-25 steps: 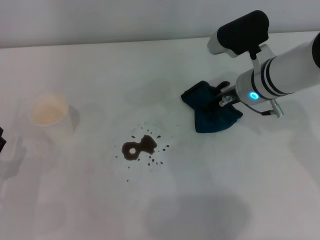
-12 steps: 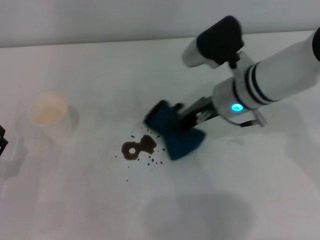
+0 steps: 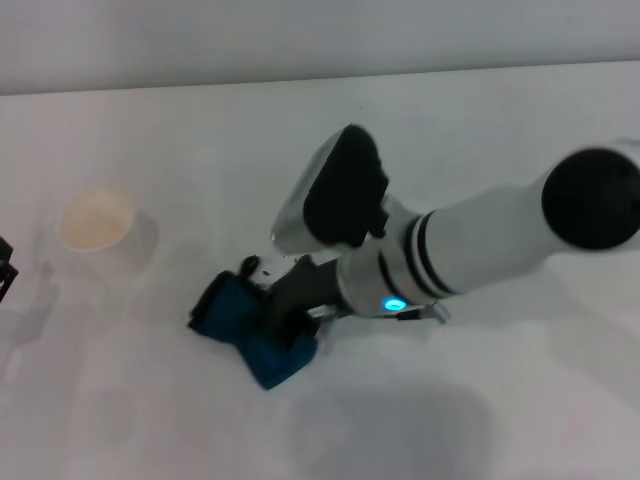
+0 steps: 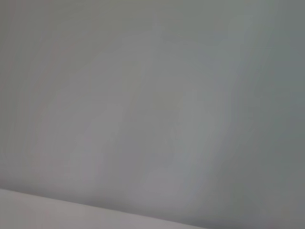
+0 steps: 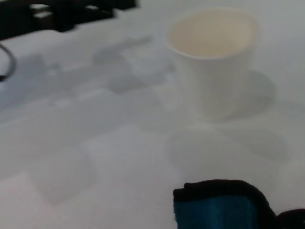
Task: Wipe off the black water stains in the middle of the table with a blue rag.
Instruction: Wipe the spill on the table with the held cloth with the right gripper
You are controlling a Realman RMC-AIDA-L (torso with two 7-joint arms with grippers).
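Rag moved onto the stain site.
Right end effector (image 3: 290,312) clamped on blue rag (image 3: 245,327), now nearer white cup (image 3: 97,226); stains covered; cup looks empty.

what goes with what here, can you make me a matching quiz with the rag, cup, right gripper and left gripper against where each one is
Things:
1. rag
2. cup
3. right gripper
4. left gripper

Places:
A. standing upright on the table, toward the robot's left, apart from the rag
B. mid-table, down on the rag
C. at the far left edge of the head view, away from the work
D. lying on the table under the right gripper

Pairs: 1-D, 2-A, 3-B, 4-C
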